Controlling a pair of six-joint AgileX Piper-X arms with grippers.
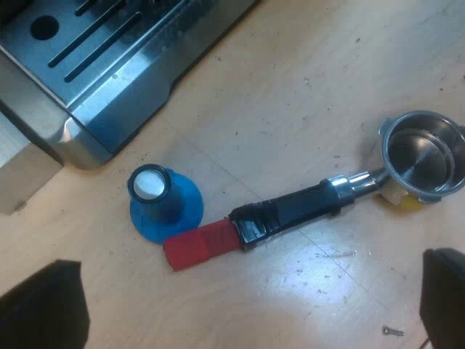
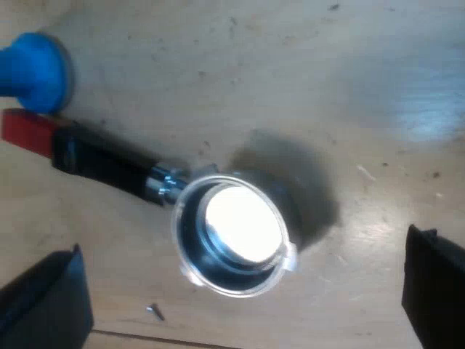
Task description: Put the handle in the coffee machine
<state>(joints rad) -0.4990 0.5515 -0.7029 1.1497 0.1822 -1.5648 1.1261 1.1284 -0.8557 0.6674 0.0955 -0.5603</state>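
Observation:
The metal holder [image 1: 423,155] lies loose on the wooden table, basket up, its dark handle [image 1: 290,211] ending in a red tip [image 1: 197,246]. A blue tamper [image 1: 163,200] stands on its base, touching the red end. My left gripper [image 1: 251,305] hangs open above the handle, its fingers [image 1: 40,309] wide apart. From the right wrist view the holder's basket [image 2: 234,234] sits just below my open right gripper [image 2: 240,305], between the spread fingers [image 2: 47,305], with the handle [image 2: 109,166], red end [image 2: 25,132] and tamper [image 2: 33,73] beyond.
The espresso machine's steel drip tray [image 1: 109,65] with slotted grate stands beyond the tamper. A small screw [image 1: 392,331] lies on the table near the holder, also seen as the screw [image 2: 155,312] by the basket. Something yellow [image 1: 407,201] shows under the basket.

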